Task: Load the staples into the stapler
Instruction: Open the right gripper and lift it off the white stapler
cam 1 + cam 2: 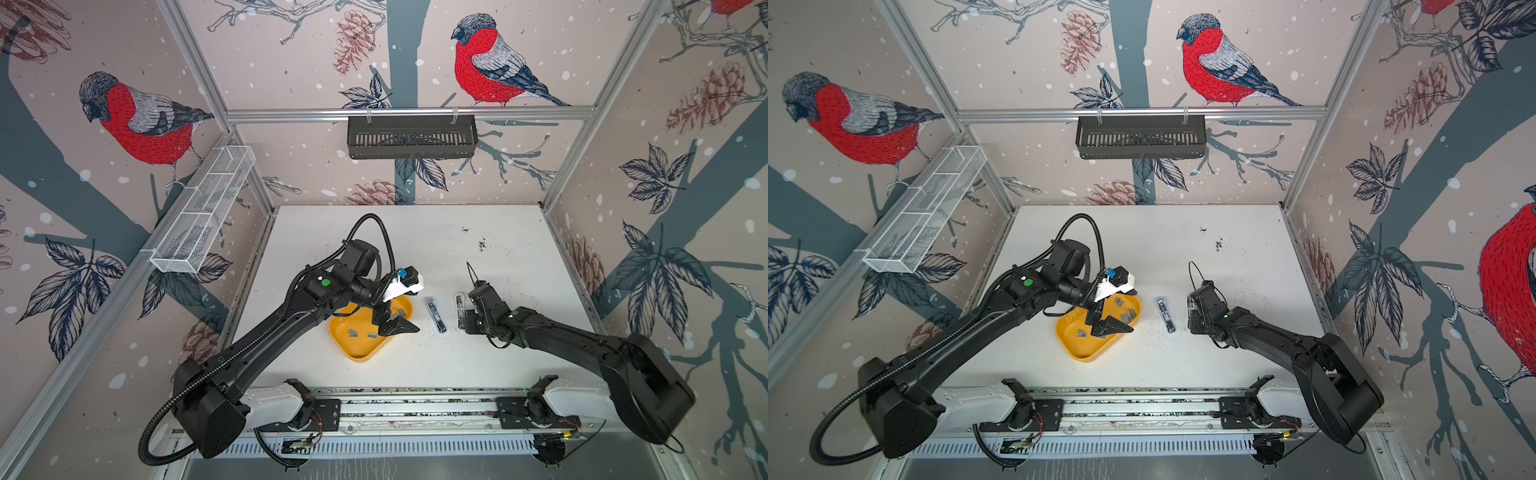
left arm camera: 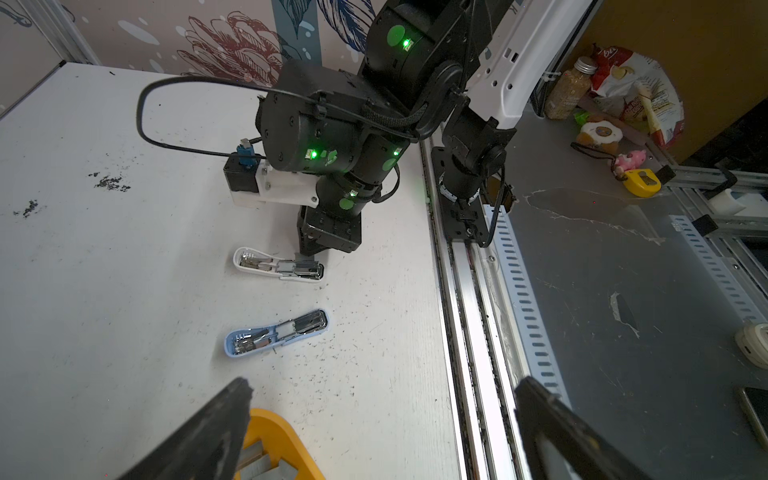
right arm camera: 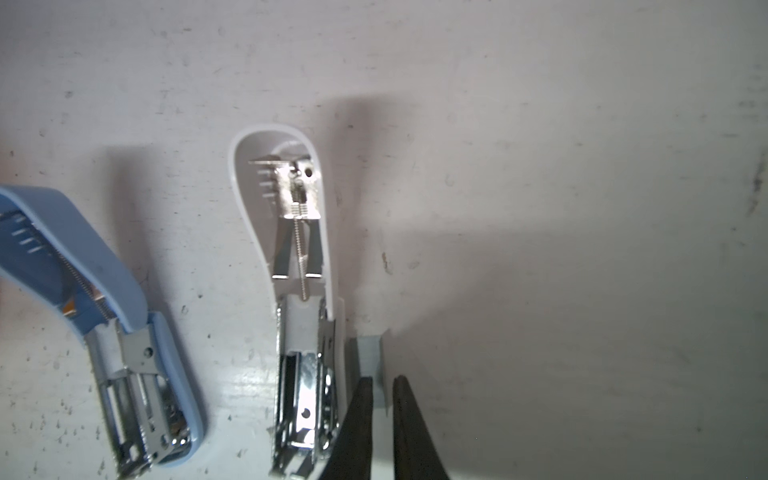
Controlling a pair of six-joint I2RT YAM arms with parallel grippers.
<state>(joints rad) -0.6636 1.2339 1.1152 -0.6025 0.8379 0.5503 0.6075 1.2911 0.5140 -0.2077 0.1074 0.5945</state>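
Robotics lab test cell: left arm (image 1: 266, 328) & right arm (image 1: 557, 334) sit on a base rail (image 1: 415, 409) at the front of a white counter (image 1: 415, 241), boxed in by an alu. frame (image 1: 291, 114) w/ bird-print panels (image 1: 291, 50); a black basket (image 1: 411, 137) & wire-mesh basket (image 1: 199, 216) hang from the frame.

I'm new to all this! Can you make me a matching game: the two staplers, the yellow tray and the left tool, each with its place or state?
1 blue stapler
2 white stapler
3 yellow tray
4 left tool

A wide open, over the tray
B holds loose staple strips
C lies open beside the right tool
D lies open between tray and other stapler

Pairs: 1-D, 2-C, 3-B, 4-A
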